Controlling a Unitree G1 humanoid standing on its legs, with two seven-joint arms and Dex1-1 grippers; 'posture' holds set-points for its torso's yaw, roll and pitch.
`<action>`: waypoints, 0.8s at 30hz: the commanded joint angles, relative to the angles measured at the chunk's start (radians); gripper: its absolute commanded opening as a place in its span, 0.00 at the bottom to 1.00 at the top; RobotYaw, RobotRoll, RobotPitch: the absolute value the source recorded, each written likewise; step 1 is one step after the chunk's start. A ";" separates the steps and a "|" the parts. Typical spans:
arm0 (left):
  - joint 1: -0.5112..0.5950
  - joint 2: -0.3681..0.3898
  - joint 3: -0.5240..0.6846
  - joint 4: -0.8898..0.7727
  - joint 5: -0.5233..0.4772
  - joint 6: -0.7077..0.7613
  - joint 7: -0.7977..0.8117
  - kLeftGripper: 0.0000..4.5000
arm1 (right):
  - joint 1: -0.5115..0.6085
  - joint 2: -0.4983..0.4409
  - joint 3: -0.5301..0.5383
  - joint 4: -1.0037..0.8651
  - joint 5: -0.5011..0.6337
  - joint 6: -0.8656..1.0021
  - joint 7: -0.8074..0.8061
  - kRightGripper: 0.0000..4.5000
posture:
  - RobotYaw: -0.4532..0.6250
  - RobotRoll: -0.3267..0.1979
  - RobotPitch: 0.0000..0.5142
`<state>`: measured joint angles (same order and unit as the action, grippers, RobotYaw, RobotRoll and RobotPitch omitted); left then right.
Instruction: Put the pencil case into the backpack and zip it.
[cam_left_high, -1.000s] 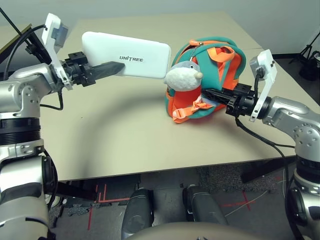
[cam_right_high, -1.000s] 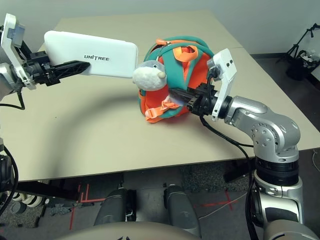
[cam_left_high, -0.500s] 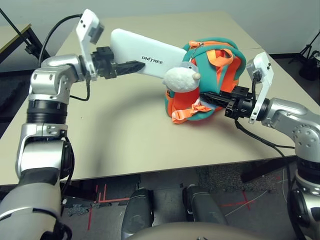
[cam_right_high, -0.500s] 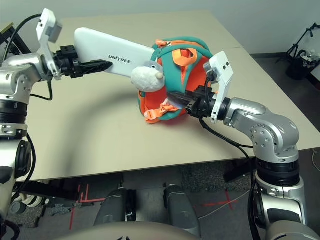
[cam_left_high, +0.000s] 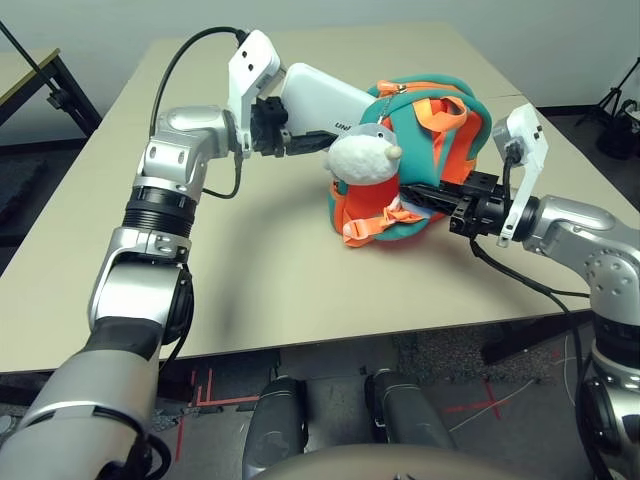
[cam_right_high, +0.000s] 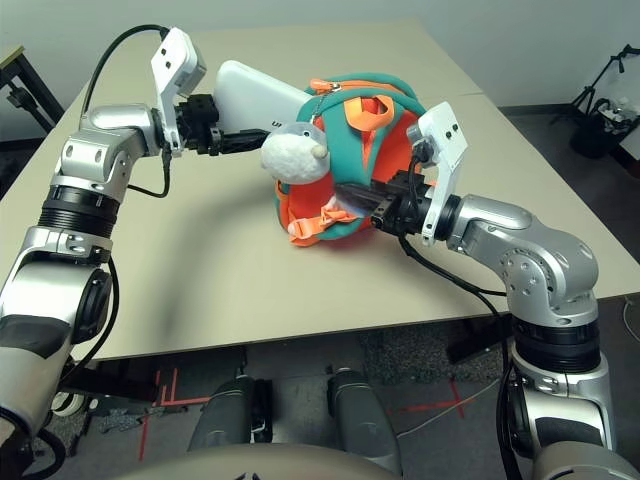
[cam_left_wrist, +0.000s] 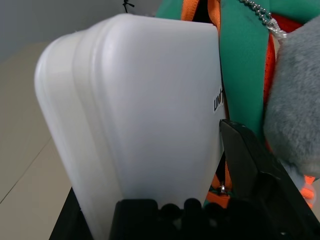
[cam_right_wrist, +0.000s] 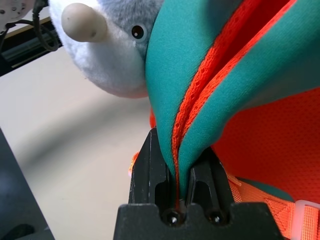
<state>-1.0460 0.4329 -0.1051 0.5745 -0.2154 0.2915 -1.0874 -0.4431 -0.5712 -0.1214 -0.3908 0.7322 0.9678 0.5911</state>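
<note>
Left wrist view: my left fingers (cam_left_wrist: 255, 175) are spread wide, gripping the white pencil case (cam_left_wrist: 160, 110) between them. Right wrist view: my right fingers (cam_right_wrist: 150, 172) pinch a teal fold of the backpack (cam_right_wrist: 200, 100), orange-red trim running between them. Case's far end reaches in behind the plush shark (cam_left_high: 364, 158), at the backpack's opening side; can't tell how deep. Shark hangs off a bead chain (cam_left_wrist: 257, 12), beside left fingertips. Backpack sits on the table (cam_left_high: 270, 290), orange strap (cam_left_high: 375, 224) at its lower front.
</note>
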 joint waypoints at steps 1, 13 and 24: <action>-0.028 -0.037 -0.001 0.033 0.010 -0.036 0.007 0.73 | 0.010 -0.007 0.013 0.013 -0.030 -0.005 -0.025 0.03 | 0.22 0.62 0.09; -0.063 -0.167 -0.022 0.155 0.059 -0.120 0.019 0.73 | 0.029 -0.017 -0.013 -0.011 -0.047 0.003 -0.052 0.03 | 0.17 0.62 0.10; -0.105 -0.129 -0.007 0.178 0.082 -0.077 0.004 1.00 | 0.027 -0.014 -0.006 -0.009 -0.046 -0.002 -0.058 0.03 | 0.18 0.62 0.10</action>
<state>-1.1323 0.2872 -0.1110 0.7646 -0.1417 0.1976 -1.0625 -0.4180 -0.5785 -0.1305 -0.3898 0.6860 0.9664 0.5317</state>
